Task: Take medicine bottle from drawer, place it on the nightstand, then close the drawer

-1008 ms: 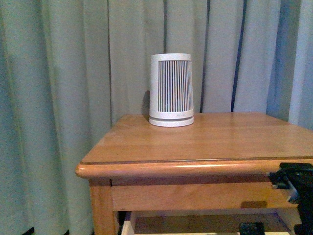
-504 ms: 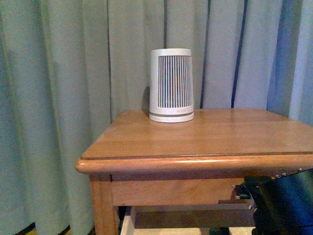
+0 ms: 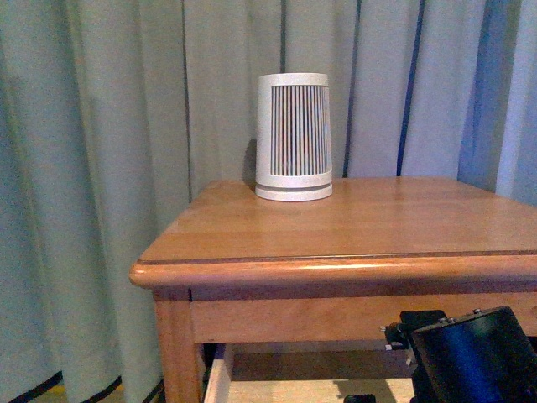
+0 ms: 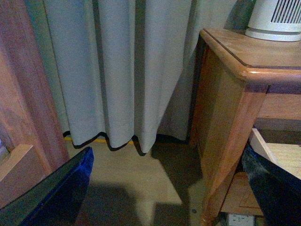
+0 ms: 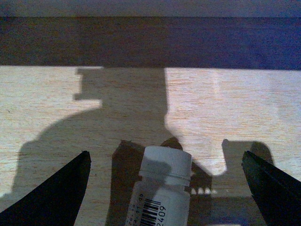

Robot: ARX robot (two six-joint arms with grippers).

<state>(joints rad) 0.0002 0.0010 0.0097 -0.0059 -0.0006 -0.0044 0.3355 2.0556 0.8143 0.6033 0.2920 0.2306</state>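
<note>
The medicine bottle [image 5: 161,193], white with a ribbed cap and a barcode label, lies on the pale floor of the open drawer [image 5: 56,108]. My right gripper [image 5: 164,188] is open, its dark fingertips [image 5: 61,193] on either side of the bottle, apart from it. In the front view the right arm [image 3: 470,353] reaches under the nightstand [image 3: 336,227] top into the drawer [image 3: 220,374]. My left gripper [image 4: 164,188] is open and empty, low beside the nightstand [image 4: 225,108], over the floor.
A large white striped canister [image 3: 293,136] stands at the back of the nightstand top. Grey curtains [image 3: 109,126] hang behind. A wooden furniture piece [image 4: 19,117] stands to the side in the left wrist view. A white socket [image 4: 240,219] lies under the nightstand.
The front camera has sunk a little, so the nightstand top sits higher in the picture. My right arm has moved further into the drawer opening and shows larger.
</note>
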